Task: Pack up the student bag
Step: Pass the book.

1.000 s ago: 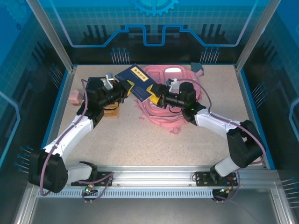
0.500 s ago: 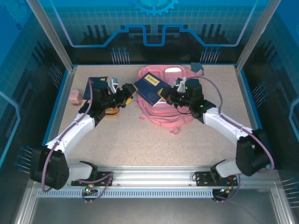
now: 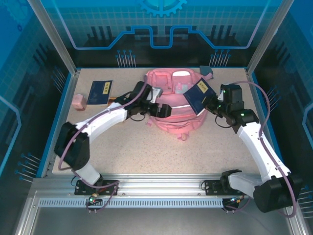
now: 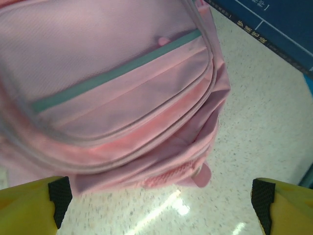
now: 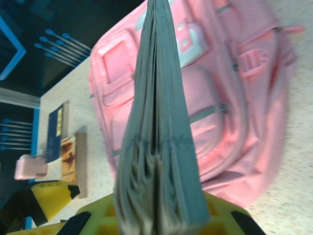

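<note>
1. Lying near the tabletop's [image 3: 146, 147] far-left edge is a small pink block [image 3: 78, 102].
2. Just to its right a first blue book [image 3: 100, 92] lies flat. In the right wrist view a brown-covered book [image 5: 72, 160] lies beside it.
3. The left gripper [image 3: 164, 110] reaches in over the near-left part of the student bag. Its jaws are spread wide with nothing between them. In the left wrist view its yellow, black-padded fingertips [image 4: 59, 195] sit in the bottom corners, with the bag's front pocket and bare tabletop between them.
4. The student bag [image 3: 176, 120] lies flat at the far middle of the tabletop, pockets facing up.
5. The right gripper [image 3: 208, 104] is clamped on a second blue book [image 3: 198, 95], holding it tilted over the bag's right side. In the right wrist view, this book [image 5: 159, 147] is seen page-edge on above the bag [image 5: 220, 98].
</note>
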Tool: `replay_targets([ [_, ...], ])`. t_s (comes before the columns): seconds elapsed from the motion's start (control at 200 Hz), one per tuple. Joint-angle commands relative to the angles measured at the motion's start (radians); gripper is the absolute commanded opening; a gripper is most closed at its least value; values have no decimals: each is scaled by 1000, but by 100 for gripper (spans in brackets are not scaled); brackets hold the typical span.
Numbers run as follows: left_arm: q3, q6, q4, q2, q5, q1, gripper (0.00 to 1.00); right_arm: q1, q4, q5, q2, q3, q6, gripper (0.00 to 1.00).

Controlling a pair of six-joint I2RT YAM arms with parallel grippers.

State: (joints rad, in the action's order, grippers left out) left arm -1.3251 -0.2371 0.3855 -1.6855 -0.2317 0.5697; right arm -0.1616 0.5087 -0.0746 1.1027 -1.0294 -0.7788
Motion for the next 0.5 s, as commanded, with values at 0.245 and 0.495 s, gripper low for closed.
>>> replay_targets([
  [0.245,-460,505,367,-390,214,100,85,96,64,-21,-83,50,49,8],
  [0.495,-550,584,433,-489,209,99,84,114,56,-50,-99,78,40,8],
])
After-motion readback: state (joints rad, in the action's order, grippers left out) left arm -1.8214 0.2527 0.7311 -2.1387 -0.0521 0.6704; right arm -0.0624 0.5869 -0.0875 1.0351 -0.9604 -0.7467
